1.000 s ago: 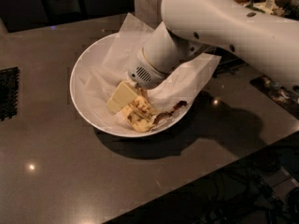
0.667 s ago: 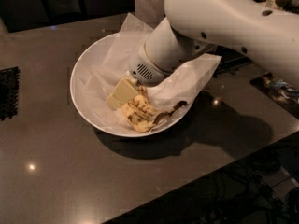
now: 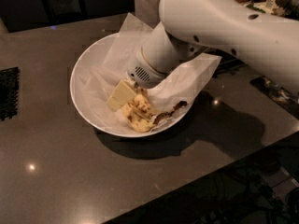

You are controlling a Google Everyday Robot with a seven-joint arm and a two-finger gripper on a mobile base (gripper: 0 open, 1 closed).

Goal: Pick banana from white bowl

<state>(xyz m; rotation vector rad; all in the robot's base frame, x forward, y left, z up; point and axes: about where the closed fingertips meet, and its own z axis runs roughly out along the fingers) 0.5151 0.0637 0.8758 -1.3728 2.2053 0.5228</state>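
Observation:
The white bowl (image 3: 86,64) sits on the dark table, lined with white paper (image 3: 187,78). A peeled, brown-spotted banana (image 3: 138,115) lies at the bottom of the bowl near its front wall, with a dark strip of peel (image 3: 172,111) trailing to the right. My gripper (image 3: 124,99) reaches down into the bowl from the upper right and is right at the banana's upper left end, touching or nearly touching it. The white wrist (image 3: 152,66) hides the part of the bowl behind it.
The dark grey table (image 3: 56,171) carries the bowl. A black mesh object (image 3: 8,93) lies at the left edge. Clutter (image 3: 275,90) sits off the table's right edge. The table's front edge runs diagonally at lower right.
The upper arm has shifted slightly. The gripper stays down in the bowl at the banana, and the banana has not visibly moved.

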